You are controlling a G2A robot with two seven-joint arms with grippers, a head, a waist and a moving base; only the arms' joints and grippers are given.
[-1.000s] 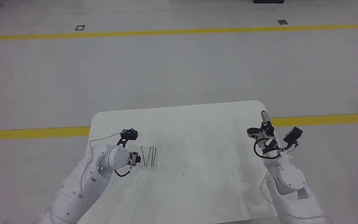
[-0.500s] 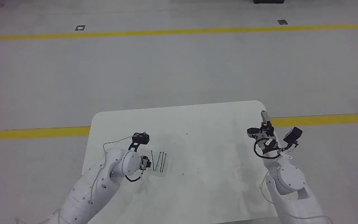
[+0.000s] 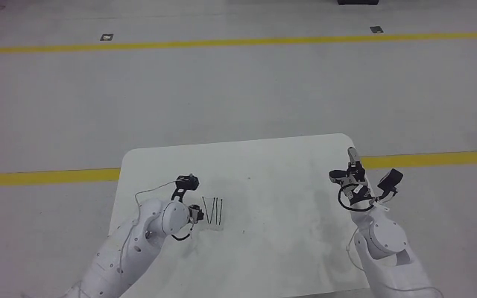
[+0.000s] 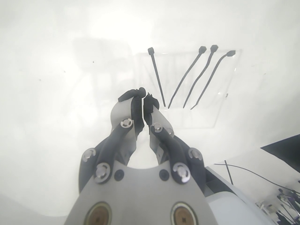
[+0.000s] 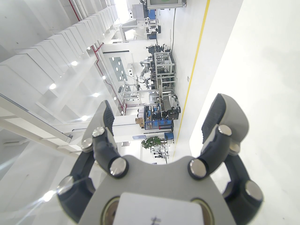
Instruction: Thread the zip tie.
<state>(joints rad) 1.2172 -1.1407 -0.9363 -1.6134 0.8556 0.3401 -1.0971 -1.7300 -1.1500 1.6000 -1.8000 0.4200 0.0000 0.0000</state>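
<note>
Four thin black plastic zip ties [image 4: 185, 78] lay side by side on a clear, glossy plastic sheet [image 4: 206, 118]. The sheet sat in the left half of the white table [image 3: 283, 171], about midway between its far and near edges. Each tie had a small blocky head at one end and a tapering, pointed tail at the other. One was straight and the others were slightly bowed.

They were probably very light, springy and smooth. Lying flat on a slick sheet, they would likely slide rather than lift. The best hold seemed to be on the strap just behind the head, which would leave the tail free for feeding.

The left claw [image 4: 143, 99] was clenched on the sheet's edge, its dark rubbery pads nearly meeting. Its tips were just beside the tail of the nearest tie.

The right claw [image 5: 164, 111] was released and empty, jaws wide apart, at the table's right edge.
</note>
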